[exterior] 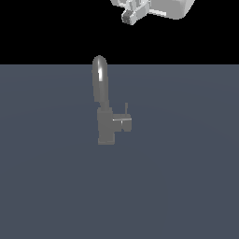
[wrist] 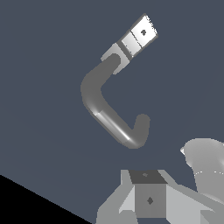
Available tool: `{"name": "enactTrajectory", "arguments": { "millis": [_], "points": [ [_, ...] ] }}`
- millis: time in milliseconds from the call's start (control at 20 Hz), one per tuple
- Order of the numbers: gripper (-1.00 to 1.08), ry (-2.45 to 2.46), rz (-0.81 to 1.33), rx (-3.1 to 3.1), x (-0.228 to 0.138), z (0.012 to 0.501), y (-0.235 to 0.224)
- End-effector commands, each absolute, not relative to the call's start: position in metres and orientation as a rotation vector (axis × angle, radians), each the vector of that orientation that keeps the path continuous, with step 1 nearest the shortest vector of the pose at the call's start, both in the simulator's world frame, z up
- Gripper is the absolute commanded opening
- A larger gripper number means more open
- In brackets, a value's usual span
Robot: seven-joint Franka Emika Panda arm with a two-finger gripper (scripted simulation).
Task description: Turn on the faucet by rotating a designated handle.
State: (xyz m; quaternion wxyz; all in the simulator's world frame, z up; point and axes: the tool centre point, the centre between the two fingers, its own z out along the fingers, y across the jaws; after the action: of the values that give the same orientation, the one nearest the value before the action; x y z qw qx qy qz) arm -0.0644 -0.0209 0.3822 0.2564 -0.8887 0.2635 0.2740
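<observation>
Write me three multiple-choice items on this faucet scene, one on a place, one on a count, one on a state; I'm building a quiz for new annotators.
1. In the exterior view, on which side of the grey metallic faucet with the arched glossy spout does the short dark-grey cylindrical handle project?
A. that view's left
B. that view's right
C. from the top of the spout

2. How many faucets stand on the flat slate-blue floor?
A. one
B. two
C. three

3. Where is the white robot gripper?
A. clamped on the handle
C. touching the spout
B. high above, apart from the faucet

Key: 1 B, the stub sticks out rightward; 2 A, only one stands there; 3 B, clear space separates them.
</observation>
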Motion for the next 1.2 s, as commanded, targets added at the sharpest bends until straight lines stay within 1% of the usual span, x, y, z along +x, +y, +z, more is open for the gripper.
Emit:
{"name": "enactTrajectory", "arguments": {
  "millis": [0,550,1150],
  "points": [
    [-1.0,0.755,0.788,-2.346,-0.052,0.37,-0.023],
    [-1.0,0.923,0.977,-2.019,-0.006,0.305,-0.032],
    [-1.0,1.094,1.169,-1.573,0.031,0.211,-0.033]
  ]
}}
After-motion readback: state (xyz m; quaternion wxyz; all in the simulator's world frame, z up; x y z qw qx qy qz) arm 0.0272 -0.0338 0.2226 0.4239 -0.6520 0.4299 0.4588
